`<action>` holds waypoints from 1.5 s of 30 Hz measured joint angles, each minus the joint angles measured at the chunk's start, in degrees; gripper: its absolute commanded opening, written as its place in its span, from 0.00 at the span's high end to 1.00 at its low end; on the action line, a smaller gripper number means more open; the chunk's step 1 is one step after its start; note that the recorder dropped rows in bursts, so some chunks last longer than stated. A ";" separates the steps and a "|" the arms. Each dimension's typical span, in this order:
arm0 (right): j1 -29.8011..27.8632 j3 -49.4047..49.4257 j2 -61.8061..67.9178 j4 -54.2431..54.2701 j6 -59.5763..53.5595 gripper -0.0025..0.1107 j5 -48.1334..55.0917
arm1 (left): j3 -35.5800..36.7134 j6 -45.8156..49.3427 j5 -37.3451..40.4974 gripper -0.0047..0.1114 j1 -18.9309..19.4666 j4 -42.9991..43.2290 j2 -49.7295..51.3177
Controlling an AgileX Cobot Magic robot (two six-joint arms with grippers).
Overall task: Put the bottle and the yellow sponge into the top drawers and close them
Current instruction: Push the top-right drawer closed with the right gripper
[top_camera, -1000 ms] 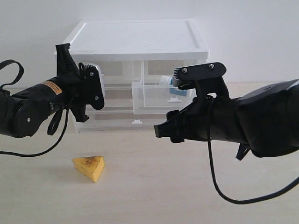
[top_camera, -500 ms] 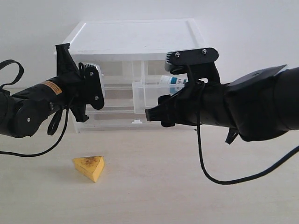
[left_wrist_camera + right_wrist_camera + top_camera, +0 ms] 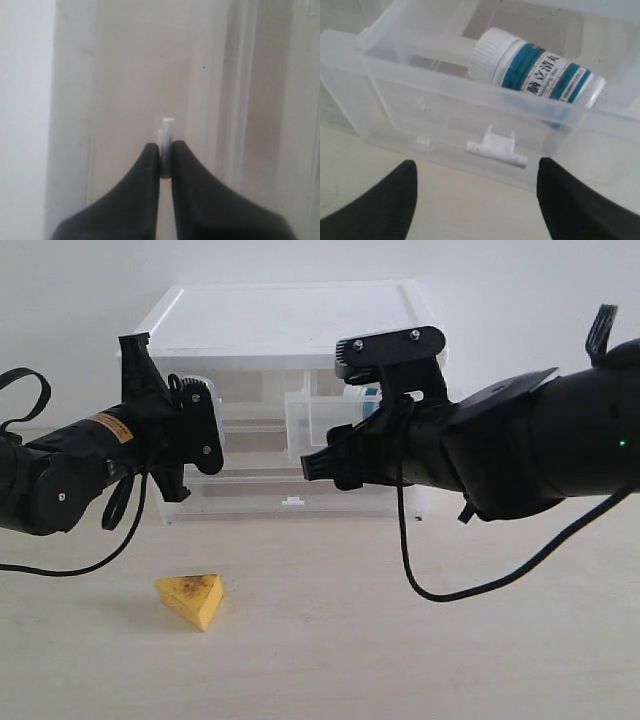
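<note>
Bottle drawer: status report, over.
Right hand open, facing the open top drawer. Bottle lies inside it. Left hand shut on nothing. Yellow sponge on table; nothing seen blocking.

The bottle lies in the right top drawer, the sponge on the table before the cabinet.

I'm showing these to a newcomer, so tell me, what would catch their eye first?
The white bottle with the teal label, lying on its side in the pulled-out top drawer, with the open right gripper just in front of it. Next, the yellow sponge alone on the table, front left in the exterior view. The left gripper is pinched shut on nothing.
</note>
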 measured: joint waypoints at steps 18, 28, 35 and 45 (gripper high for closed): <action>0.00 -4.86 5.57 -7.78 6.36 0.43 -5.49 | 0.00 0.00 0.00 0.93 0.00 0.00 0.00; -1.76 -7.51 7.03 -9.88 7.06 0.43 -5.97 | 0.00 0.00 0.00 0.93 0.00 0.00 0.00; -3.39 -8.02 8.51 -15.03 12.35 0.43 -5.77 | 0.00 0.00 0.00 0.93 0.00 0.00 0.00; -3.64 -9.34 8.78 -19.80 17.03 0.49 -4.57 | 0.00 0.00 0.00 0.93 0.00 0.00 0.00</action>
